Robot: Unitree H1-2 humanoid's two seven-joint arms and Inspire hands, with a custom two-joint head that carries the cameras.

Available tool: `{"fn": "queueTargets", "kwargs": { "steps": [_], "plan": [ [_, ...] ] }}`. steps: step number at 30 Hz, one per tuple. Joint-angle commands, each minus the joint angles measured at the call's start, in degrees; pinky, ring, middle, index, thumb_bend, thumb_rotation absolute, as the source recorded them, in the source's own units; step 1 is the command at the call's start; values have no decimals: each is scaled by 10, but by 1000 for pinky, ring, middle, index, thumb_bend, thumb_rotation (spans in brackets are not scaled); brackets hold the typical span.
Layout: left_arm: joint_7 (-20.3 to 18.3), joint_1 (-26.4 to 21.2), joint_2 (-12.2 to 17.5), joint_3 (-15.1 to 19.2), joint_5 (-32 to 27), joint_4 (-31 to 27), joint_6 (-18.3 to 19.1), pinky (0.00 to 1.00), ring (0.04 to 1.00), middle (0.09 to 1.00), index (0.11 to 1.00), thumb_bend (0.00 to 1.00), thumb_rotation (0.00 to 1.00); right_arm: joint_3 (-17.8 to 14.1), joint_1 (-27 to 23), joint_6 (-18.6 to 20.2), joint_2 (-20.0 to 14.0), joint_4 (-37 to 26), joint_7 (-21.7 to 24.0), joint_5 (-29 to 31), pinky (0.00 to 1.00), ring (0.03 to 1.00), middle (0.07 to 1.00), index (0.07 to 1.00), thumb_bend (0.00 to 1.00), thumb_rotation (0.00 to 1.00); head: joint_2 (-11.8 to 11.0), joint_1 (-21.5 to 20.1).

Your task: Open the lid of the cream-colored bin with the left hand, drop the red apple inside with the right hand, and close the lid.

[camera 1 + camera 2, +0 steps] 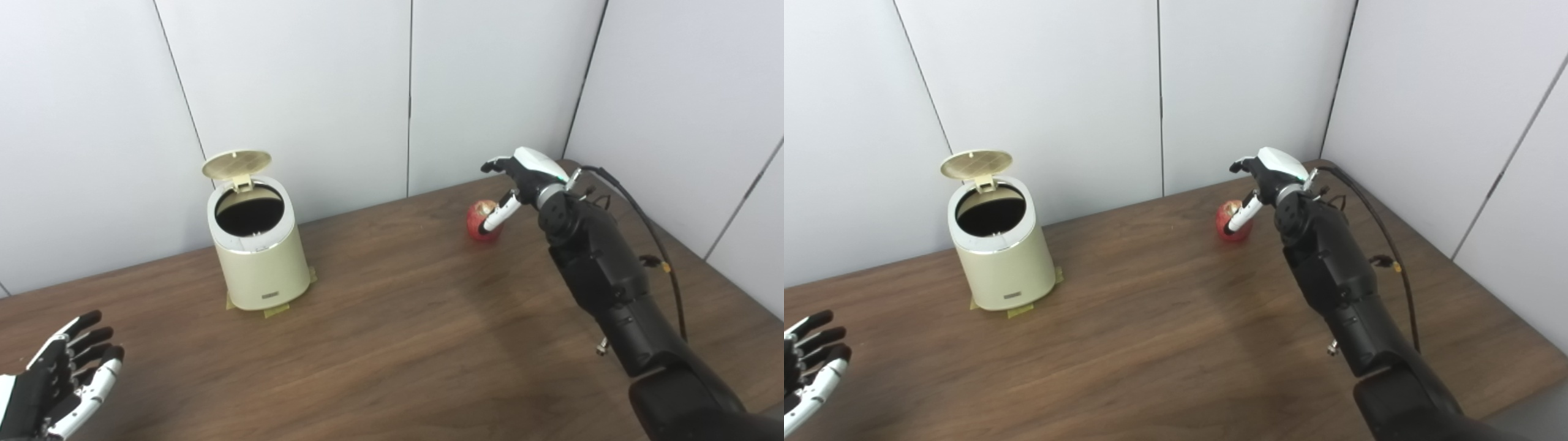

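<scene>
The cream-colored bin (260, 263) stands on the table at the left, its round lid (237, 164) tipped up and back, the dark inside showing. A red apple (481, 222) lies on the table just right of centre, toward the back. My right hand (519, 180) hovers just above and beside the apple with its fingers spread, one fingertip in front of the fruit; it holds nothing. My left hand (64, 383) hovers above the table at the near left corner, palm facing in to the right, fingers apart and empty, well away from the bin.
The wooden table (392, 331) ends at white wall panels behind and to the right. A black cable (649, 226) loops along my right forearm. Yellow tape tabs stick out under the bin's base.
</scene>
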Motion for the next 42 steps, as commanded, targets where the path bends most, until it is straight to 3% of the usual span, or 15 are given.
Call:
{"fn": "queueTargets", "kwargs": {
  "steps": [1,30,42],
  "plan": [
    [5,-24,7,2,6,-21,-6,708,784,801,869,330,230,-12,-43,-3,-8,10,-6,-16,824,935,908,833,922,82,1,1],
    [-14,-39,-1,14,27,-35,10,640,740,776,843,333,119,87,-48,-10,-35,118,-85,38,751,875,858,797,946,178,-3,14],
    [-34,-41,-14,25,51,-45,10,655,749,782,846,311,28,105,-47,-4,-41,115,-105,48,729,852,834,751,948,166,0,18]
  ]
}}
